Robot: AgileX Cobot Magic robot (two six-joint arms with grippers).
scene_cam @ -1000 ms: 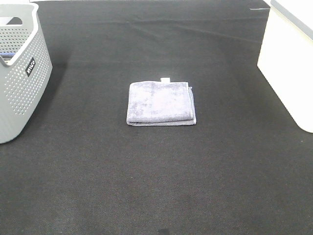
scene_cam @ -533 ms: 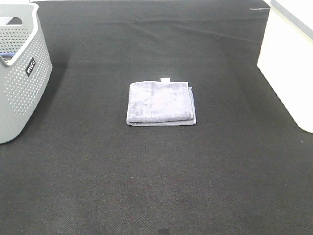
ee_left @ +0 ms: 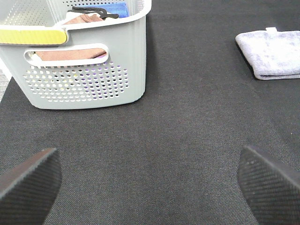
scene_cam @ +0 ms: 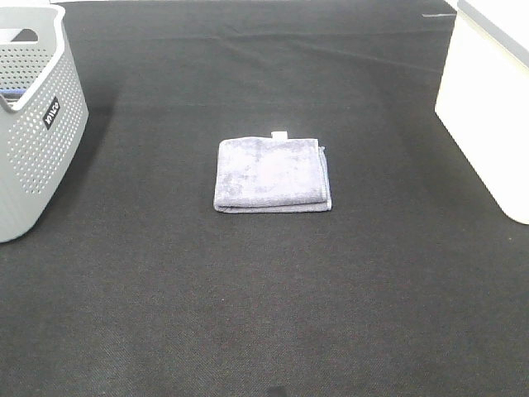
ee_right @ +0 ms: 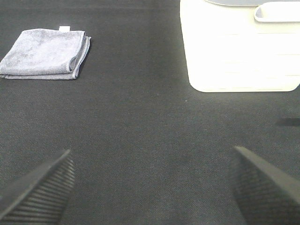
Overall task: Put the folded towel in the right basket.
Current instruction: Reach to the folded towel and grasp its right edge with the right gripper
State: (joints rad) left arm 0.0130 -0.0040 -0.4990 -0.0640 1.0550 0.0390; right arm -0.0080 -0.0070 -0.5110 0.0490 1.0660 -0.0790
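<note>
A folded grey-lavender towel [scene_cam: 272, 174] with a small white tag lies flat in the middle of the black cloth. It also shows in the left wrist view [ee_left: 272, 54] and the right wrist view [ee_right: 44, 54]. The right basket [scene_cam: 492, 99] is white and stands at the right edge; it also shows in the right wrist view [ee_right: 239, 51]. My left gripper [ee_left: 150, 187] is open and empty, far from the towel. My right gripper [ee_right: 150, 187] is open and empty, between towel and white basket. Neither arm shows in the high view.
A grey perforated basket [scene_cam: 33, 124] stands at the left edge; in the left wrist view [ee_left: 84, 61] it holds folded cloths. The black cloth [scene_cam: 264, 314] covers the whole table.
</note>
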